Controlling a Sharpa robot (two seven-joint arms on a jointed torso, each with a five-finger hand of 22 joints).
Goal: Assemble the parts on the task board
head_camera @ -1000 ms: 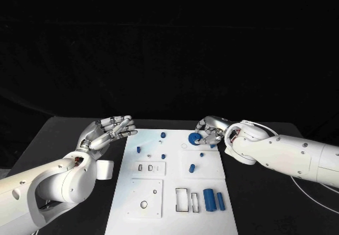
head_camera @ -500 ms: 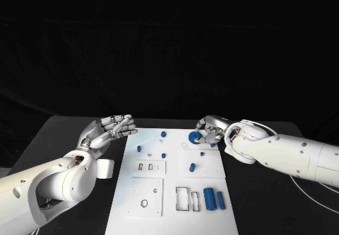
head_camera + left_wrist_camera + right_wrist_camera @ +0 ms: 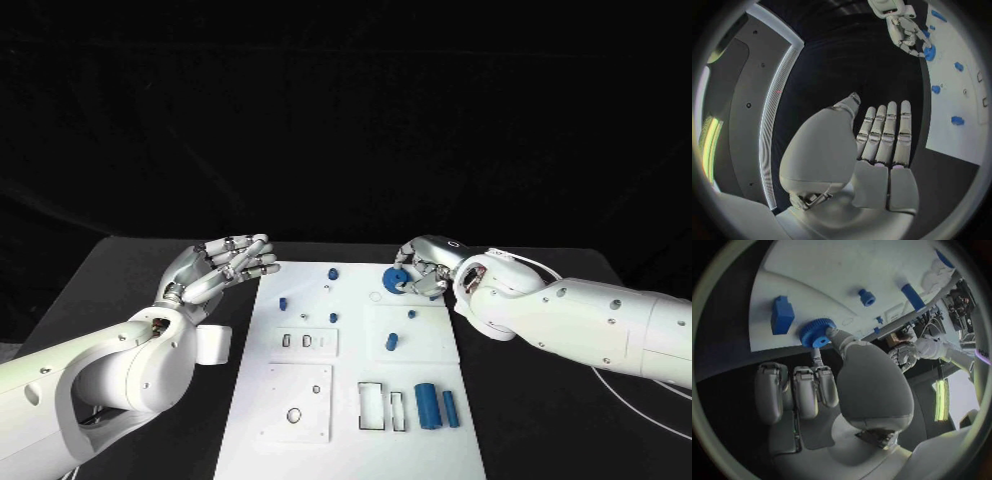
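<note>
Currently: right hand (image 3: 420, 268) pinches a blue toothed gear (image 3: 817, 333) at the far right part of the white task board (image 3: 346, 400), beside a blue block (image 3: 782, 315). Left hand (image 3: 216, 268) hovers off the board's far left corner, fingers straight, together, holding nothing.

Right hand (image 3: 423, 268) at the far right corner of the task board (image 3: 346, 420), pinching a round blue gear (image 3: 394, 281) just above the plate. Left hand (image 3: 224, 265) beside the board's far left edge — fingers together, holding nothing. Two blue cylinders (image 3: 437, 407) lying near the board's near right corner — black bench (image 3: 130, 275) beneath.
</note>
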